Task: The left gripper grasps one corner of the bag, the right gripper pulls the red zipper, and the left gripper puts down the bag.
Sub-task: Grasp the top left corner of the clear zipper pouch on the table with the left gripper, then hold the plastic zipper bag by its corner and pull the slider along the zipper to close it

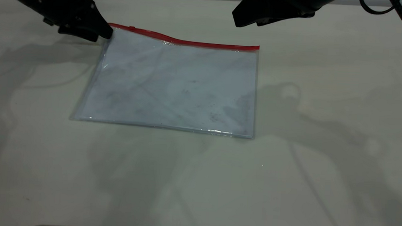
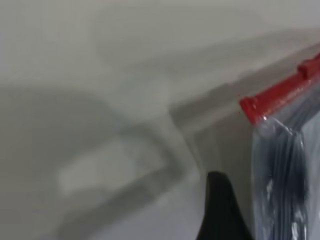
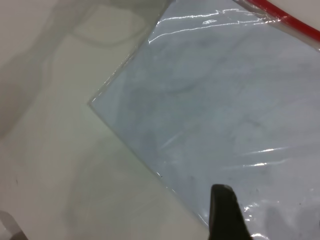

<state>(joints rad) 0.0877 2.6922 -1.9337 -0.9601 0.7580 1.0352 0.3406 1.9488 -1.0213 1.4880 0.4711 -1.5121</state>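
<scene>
Left end effector (image 1: 104, 33) at the far left corner of the flat clear plastic bag (image 1: 174, 87), tip touching the corner by the red zipper strip (image 1: 191, 42); whether clenched on it cannot be told. Right end effector (image 1: 239, 22) hovering above the far right corner, apart from the bag, fingers' state unclear. Bag flat mid-surface, pale surface (image 1: 323, 169) bare on all sides of it. Small red slider tab (image 1: 132, 27) near the left end. Left wrist view: zipper's end (image 2: 280, 95) close up, one dark fingertip (image 2: 220, 210) beside the bag's edge. Right wrist view: the bag's near corner (image 3: 92, 103).

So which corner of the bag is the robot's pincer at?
The far corner of the bag at the red zipper's end, beside the left pincer. The other three corners have no pincer near.
</scene>
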